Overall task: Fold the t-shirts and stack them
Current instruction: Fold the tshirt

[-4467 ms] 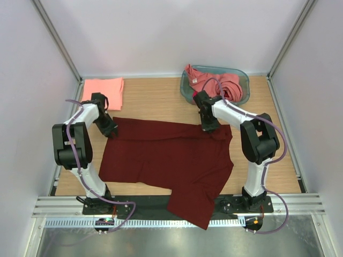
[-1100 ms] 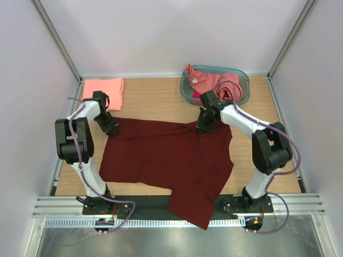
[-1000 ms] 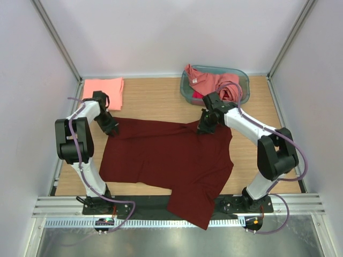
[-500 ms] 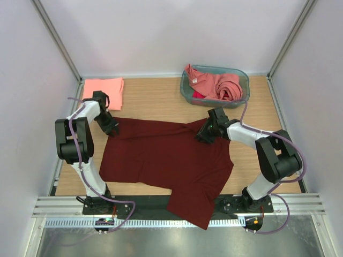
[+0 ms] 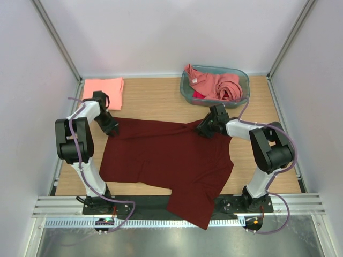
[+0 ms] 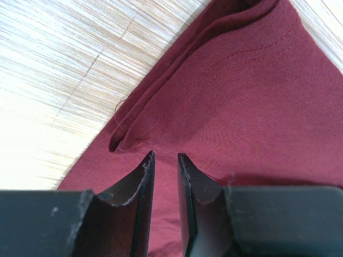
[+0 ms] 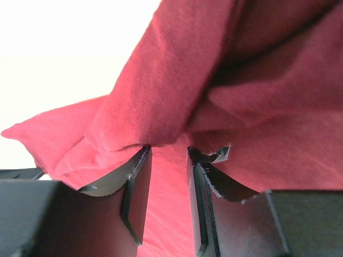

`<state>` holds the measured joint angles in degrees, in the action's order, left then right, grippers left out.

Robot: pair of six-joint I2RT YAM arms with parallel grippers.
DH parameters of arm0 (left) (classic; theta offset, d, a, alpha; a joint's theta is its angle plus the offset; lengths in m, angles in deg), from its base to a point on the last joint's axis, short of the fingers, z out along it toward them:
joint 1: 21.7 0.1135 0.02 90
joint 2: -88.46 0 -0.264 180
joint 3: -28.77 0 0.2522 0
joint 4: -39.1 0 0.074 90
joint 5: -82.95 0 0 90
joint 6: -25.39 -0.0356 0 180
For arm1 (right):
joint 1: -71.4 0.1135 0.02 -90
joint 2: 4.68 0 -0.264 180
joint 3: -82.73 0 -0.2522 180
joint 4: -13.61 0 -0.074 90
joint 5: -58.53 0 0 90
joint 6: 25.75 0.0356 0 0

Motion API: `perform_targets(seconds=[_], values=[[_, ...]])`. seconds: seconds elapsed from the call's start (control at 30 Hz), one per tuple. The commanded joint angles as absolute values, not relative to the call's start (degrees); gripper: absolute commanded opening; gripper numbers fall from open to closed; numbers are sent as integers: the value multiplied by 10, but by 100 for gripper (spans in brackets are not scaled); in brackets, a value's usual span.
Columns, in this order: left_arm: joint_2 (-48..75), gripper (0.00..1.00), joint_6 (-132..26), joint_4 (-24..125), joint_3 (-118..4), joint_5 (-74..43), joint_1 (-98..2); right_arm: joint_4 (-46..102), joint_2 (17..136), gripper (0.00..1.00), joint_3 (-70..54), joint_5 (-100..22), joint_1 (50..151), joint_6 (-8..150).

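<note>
A dark maroon t-shirt (image 5: 171, 160) lies spread on the wooden table, its lower part hanging over the near edge. My left gripper (image 5: 112, 130) rests at the shirt's far left corner. In the left wrist view its jaws (image 6: 165, 155) stand narrowly open over flat maroon cloth (image 6: 241, 96) beside a hemmed edge. My right gripper (image 5: 202, 131) sits at the far edge near the collar. Its jaws (image 7: 167, 149) are open, with bunched cloth (image 7: 177, 80) piled against the tips and lying between them. A folded salmon t-shirt (image 5: 103, 88) lies at the far left.
A teal-blue basket (image 5: 244, 80) at the far right holds crumpled pink t-shirts (image 5: 214, 84). White walls and metal frame posts enclose the table. Bare wood (image 5: 155, 101) shows between the folded shirt and the basket, and right of the maroon shirt.
My right gripper has opened and let go of the shirt's far edge, and its arm has swung lower and to the right. The left arm has not moved.
</note>
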<state>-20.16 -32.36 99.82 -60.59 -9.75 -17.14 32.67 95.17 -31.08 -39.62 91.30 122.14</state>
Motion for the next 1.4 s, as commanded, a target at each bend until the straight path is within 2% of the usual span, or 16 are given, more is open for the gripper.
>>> perform_targets(seconds=[0.0,0.2,0.3,0.6,0.9,1.37], values=[[-198,25,-336,994,-608,-103,-173,296,964,39,-283,-390,913,1227],[-202,25,-338,995,-611,-103,-173,277,971,34,-280,-406,913,1233],[-203,25,-338,994,-611,-104,-174,255,965,28,-280,-402,913,1224],[-207,25,-339,993,-614,-105,-173,270,960,1,-273,-398,912,1207],[-205,25,-337,989,-609,-105,-173,391,881,1,-280,-418,912,1235],[-198,25,-339,992,-607,-100,-174,492,762,1,-390,-502,923,1313]])
